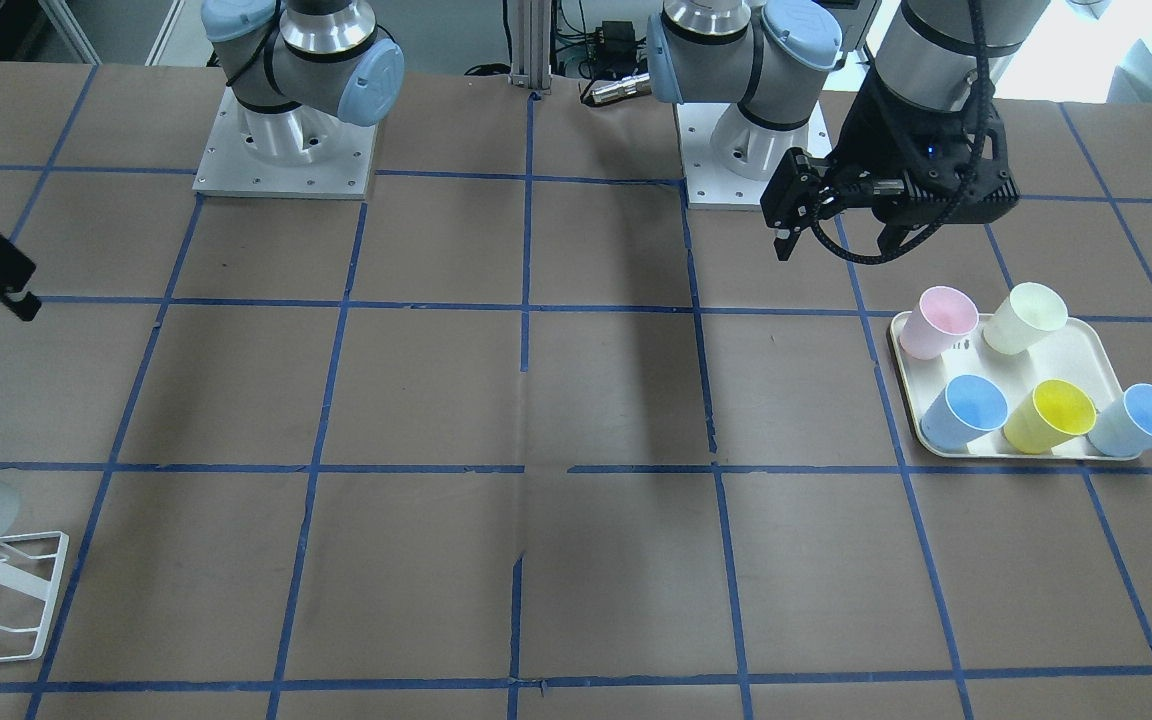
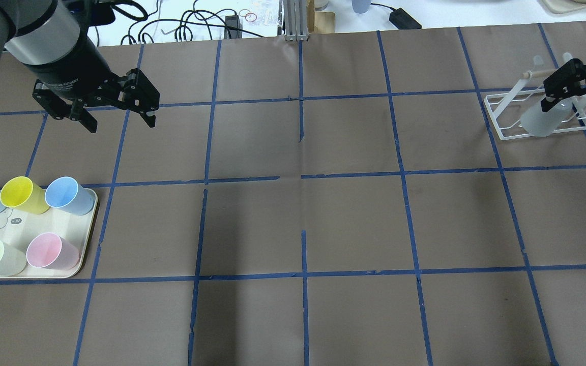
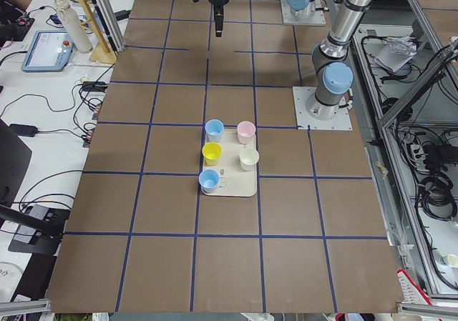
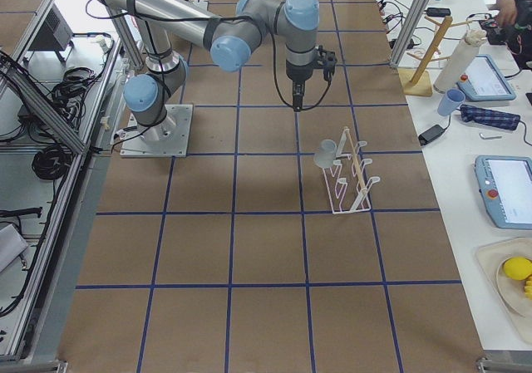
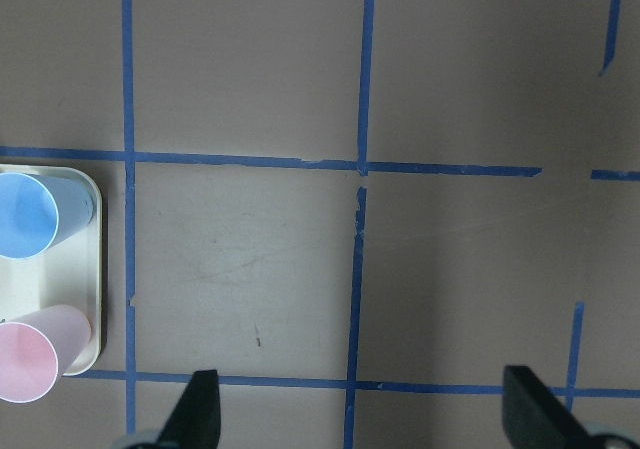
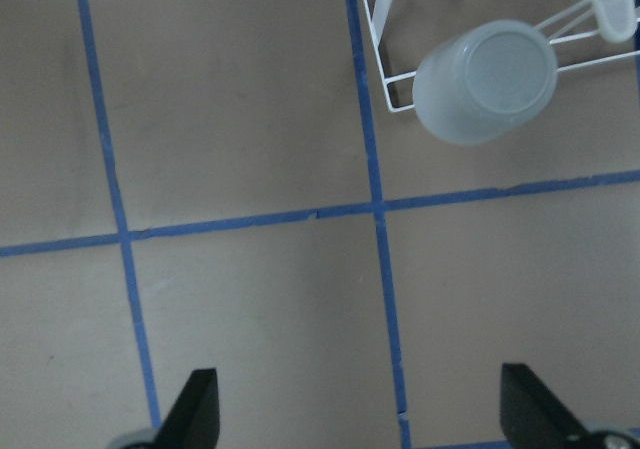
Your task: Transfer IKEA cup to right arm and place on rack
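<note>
IKEA cup [image 2: 545, 119] hangs upside down on the white rack [image 2: 492, 117] at the desk's [image 2: 354, 218] right end. I see my right end effector [image 2: 574, 101] released nearby, clear of the cup; my left end effector [image 2: 120, 119], also released, hovers near the tray [image 2: 87, 239] of coloured cups [image 2: 18, 194].

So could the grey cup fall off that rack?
Maybe, in two ways.
1. The grey cup sits tilted and upside down on thin wires at one end of the rack, so a bump might knock it off.
2. The right gripper is open and hangs close by. If it swings low when it moves away, it could catch the cup or shove the light-looking rack.
</note>
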You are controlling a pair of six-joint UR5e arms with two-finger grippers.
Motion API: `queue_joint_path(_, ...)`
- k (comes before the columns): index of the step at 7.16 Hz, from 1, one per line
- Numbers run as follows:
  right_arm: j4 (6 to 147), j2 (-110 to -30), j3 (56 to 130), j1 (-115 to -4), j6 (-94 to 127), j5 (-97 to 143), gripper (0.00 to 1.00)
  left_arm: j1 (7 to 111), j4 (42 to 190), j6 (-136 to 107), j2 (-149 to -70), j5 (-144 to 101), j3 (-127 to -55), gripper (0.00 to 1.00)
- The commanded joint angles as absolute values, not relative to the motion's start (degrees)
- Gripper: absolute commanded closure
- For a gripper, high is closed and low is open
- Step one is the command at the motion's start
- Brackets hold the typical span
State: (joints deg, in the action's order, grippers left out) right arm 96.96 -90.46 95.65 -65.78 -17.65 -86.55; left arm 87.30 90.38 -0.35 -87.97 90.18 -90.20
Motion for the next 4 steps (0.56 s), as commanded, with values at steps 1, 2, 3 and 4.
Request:
queue_joint_path(1,93.78,-94.12,95.71,-74.75,-11.36,-89.65,0.00,87.28,90.18,-0.26,-87.80,90.70,-90.09,0.00)
queue_joint_path(2,93.69,-94.91,95.80,-79.49,-7.77,-90.34,0.00,87.36,90.09,-0.18,-88.15,90.88,-90.17,0.00)
queue_joint_path(3,93.43,-95.36,95.97,-84.15,-3.47,-89.66,0.00,87.45,89.91,-0.26,-87.98,90.70,-90.18,0.00)
queue_joint_path(4,92.47,-95.71,96.32,-88.29,-1.08,-90.00,0.00,87.45,90.17,-0.70,-88.33,90.18,-90.18,0.00)
